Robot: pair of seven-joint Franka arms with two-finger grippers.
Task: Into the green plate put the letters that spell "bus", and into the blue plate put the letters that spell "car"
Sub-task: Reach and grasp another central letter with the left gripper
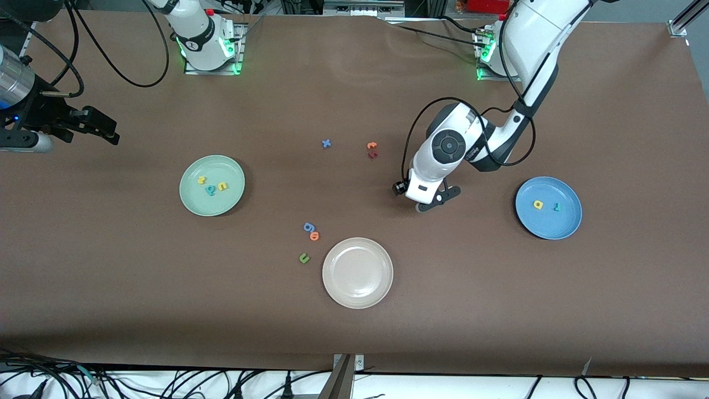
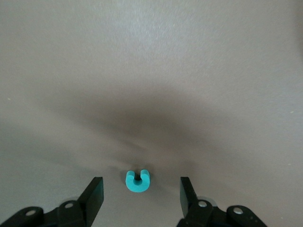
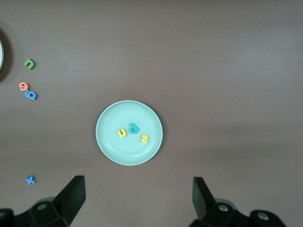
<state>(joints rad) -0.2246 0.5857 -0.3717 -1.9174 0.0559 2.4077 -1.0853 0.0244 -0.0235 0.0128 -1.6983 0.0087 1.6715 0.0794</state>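
A teal "c" (image 2: 137, 181) lies flat on the brown table between the open fingers of my left gripper (image 2: 141, 187), with a gap on each side. In the front view that gripper (image 1: 429, 200) hangs low between the beige plate and the blue plate (image 1: 554, 227) and hides the "c". The blue plate holds a yellow "a" (image 1: 538, 204) and a teal "r" (image 1: 557, 207). The green plate (image 1: 191, 202) holds a yellow "s" (image 1: 201, 179), a teal "b" (image 1: 211, 190) and a yellow "u" (image 1: 222, 187). My right gripper (image 1: 105, 128) waits open and empty, high over the right arm's end of the table.
A beige plate (image 1: 358, 272) stands empty nearest the front camera. Beside it lie a blue "g" (image 1: 308, 226), an orange "e" (image 1: 314, 236) and a green "u" (image 1: 303, 257). Mid-table lie a blue "x" (image 1: 326, 143), an orange "t" (image 1: 371, 146) and a dark red letter (image 1: 373, 154).
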